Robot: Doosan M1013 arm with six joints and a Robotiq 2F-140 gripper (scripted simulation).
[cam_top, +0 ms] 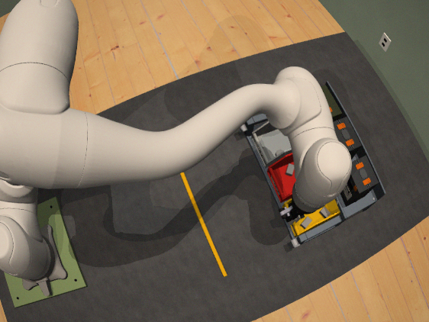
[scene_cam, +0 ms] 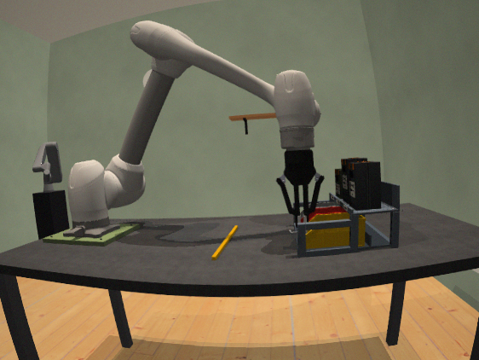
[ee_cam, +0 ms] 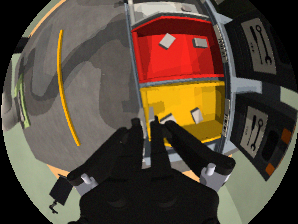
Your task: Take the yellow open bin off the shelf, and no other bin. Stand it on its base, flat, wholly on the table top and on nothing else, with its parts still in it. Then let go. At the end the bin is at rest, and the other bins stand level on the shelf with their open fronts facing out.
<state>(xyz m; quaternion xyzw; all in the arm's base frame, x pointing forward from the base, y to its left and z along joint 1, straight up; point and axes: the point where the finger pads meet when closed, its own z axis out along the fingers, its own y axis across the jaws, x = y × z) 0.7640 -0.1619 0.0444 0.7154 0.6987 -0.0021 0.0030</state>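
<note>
The yellow open bin sits at the near end of the grey-blue shelf, with small grey parts inside. It also shows in the overhead view and the side view. My gripper points straight down at the bin's open front edge, and its fingers are shut on the bin's thin front wall. In the side view the gripper stands at the shelf's left end. In the overhead view the arm's wrist hides most of the fingers. The bin rests on the shelf.
A red bin sits beside the yellow one, with a grey bin beyond it. Black boxes with orange tabs stand on the shelf's rear. A yellow strip lies on the table. The arm's green base plate is at the far left.
</note>
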